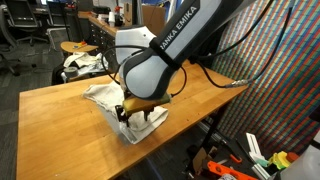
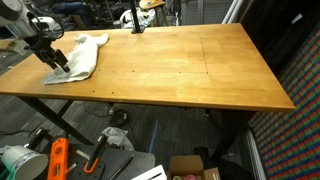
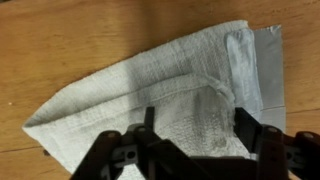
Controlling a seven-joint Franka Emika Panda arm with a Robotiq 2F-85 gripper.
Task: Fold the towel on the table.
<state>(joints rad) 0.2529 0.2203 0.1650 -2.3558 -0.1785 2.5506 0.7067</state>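
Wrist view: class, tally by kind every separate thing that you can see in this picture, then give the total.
towel: 1
gripper: 1
wooden table: 1
Total: 3

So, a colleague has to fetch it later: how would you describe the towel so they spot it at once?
Find the big wooden table. At one end, under the robot's pincer, lies the towel: off-white, partly folded, with a grey edge, the only cloth on that tabletop.
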